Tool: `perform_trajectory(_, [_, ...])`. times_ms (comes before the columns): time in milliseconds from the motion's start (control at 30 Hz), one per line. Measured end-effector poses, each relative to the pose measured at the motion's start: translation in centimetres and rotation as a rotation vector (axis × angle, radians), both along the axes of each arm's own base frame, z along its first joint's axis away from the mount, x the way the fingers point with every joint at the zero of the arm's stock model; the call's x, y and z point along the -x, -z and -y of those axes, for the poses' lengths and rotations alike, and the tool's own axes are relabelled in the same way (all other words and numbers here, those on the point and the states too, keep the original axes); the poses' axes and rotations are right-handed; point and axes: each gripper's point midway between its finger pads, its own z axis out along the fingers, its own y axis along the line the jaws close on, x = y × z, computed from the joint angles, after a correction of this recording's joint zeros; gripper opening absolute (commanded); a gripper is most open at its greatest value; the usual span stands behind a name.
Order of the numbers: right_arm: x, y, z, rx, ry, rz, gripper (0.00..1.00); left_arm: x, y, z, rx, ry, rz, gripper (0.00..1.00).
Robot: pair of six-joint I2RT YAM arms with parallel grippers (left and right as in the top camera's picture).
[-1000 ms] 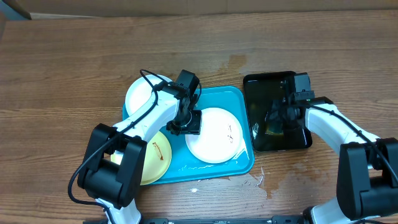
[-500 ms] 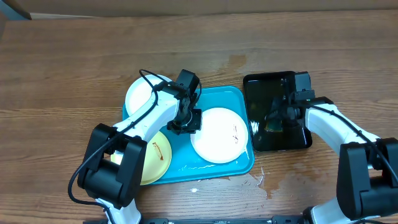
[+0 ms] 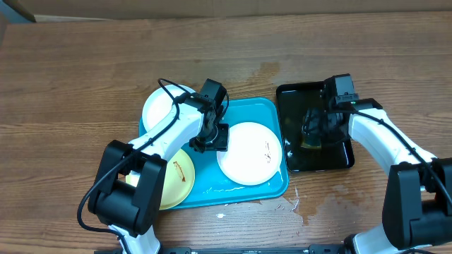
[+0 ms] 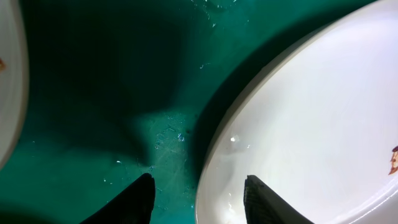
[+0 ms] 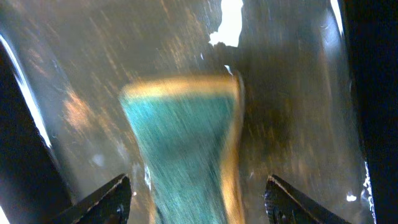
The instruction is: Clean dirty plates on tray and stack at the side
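Note:
The turquoise tray [image 3: 212, 185] holds a white plate [image 3: 247, 156] with a brown smear near its right rim. A second white plate [image 3: 164, 107] overlaps the tray's far-left corner. A yellow-green plate [image 3: 175, 180] with a smear overlaps its near-left side. My left gripper [image 3: 210, 140] is open, low at the white plate's left rim. In the left wrist view, the gripper [image 4: 199, 199] has one finger over the tray [image 4: 93, 93] and the other over the plate [image 4: 311, 124]. My right gripper [image 3: 314, 130] is open over a green-and-yellow sponge [image 5: 186, 149], its fingers apart on either side.
A glossy black tray [image 3: 339, 156], wet inside [image 5: 298, 93], stands right of the turquoise tray and holds the sponge. Water drops [image 3: 293, 204] lie on the wooden table by the turquoise tray's near-right corner. Another plate's rim [image 4: 9, 93] shows at the left wrist view's left edge.
The white plate in the tray has slid a little to the right. My right wrist has shifted slightly toward the far side over the black tray. The left gripper has barely moved.

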Motion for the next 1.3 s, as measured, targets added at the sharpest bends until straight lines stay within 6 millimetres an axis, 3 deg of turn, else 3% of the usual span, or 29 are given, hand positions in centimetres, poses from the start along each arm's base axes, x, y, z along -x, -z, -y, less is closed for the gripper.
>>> perform_trajectory(100, [2.4,0.4,0.3,0.011,0.006,-0.099,0.67,-0.1,0.0,0.1,0.002,0.000,0.004,0.41])
perform_trajectory(333, [4.6,0.6,0.5,0.015,0.040,-0.191,0.65,0.3,0.0,1.1,0.005,0.025,0.010,0.39])
perform_trajectory(567, [4.3,0.6,0.2,-0.002,0.050,-0.183,0.65,0.1,0.4,1.2,-0.005,0.016,0.016,0.39])
perform_trajectory(833, [2.2,0.4,-0.1,-0.012,0.010,-0.094,0.66,0.0,0.6,1.1,-0.013,0.015,0.021,0.40])
perform_trajectory(1000, [2.3,0.4,-0.1,-0.011,-0.016,-0.094,0.66,0.0,0.6,1.1,-0.013,0.015,0.021,0.43])
perform_trajectory(1300, [3.4,1.1,-1.1,-0.011,-0.076,-0.116,0.56,-0.1,0.6,1.2,-0.012,0.015,0.024,0.43])
